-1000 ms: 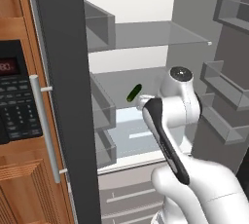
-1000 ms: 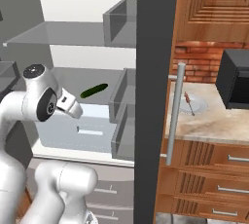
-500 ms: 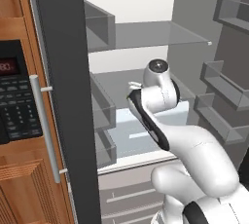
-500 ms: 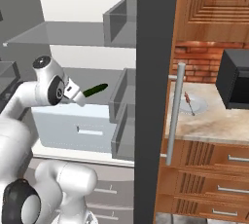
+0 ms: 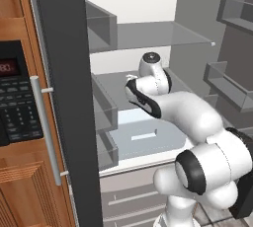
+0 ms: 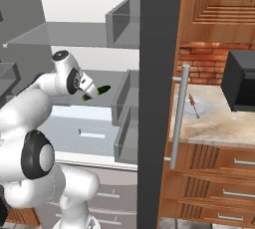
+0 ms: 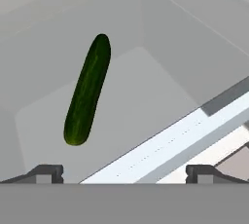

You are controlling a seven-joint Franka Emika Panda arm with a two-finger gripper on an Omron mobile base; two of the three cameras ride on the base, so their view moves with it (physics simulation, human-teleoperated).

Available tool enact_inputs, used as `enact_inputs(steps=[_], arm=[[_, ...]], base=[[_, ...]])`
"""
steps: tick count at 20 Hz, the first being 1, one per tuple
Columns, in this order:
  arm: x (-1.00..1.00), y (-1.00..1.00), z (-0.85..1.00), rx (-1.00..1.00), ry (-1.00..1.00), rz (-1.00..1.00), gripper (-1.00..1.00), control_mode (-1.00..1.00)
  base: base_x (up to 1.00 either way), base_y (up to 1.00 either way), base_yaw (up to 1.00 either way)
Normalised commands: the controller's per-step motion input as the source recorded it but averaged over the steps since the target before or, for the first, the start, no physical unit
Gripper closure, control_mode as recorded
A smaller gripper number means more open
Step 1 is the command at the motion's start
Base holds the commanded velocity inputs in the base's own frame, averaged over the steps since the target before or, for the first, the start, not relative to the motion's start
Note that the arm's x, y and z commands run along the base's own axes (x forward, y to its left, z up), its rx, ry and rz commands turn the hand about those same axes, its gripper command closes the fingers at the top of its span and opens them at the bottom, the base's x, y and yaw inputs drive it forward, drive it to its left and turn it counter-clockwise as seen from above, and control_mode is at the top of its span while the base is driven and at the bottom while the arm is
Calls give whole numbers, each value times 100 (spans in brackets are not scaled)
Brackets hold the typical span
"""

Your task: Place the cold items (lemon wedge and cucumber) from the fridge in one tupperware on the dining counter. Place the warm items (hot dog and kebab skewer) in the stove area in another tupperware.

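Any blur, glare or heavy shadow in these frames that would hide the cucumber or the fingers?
Hand view: sharp and evenly lit, the cucumber has crisp edges and only a faint sheen; the fingers are cut by the bottom edge. Right base view: flat rendered light, no glare, the cucumber reads as a small dark shape by the gripper. Left base view: clear, but the arm covers that shelf.
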Motion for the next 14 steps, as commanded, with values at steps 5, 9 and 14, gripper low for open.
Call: enact_inputs(steps=[5, 9, 14], arm=[[73, 1, -34, 0, 1, 0, -100, -100], [44, 0, -40, 0, 6, 0, -100, -100], [43, 0, -30, 0, 7, 0, -100, -100]], base=[[0, 0, 0], [0, 0, 0], [0, 0, 0]])
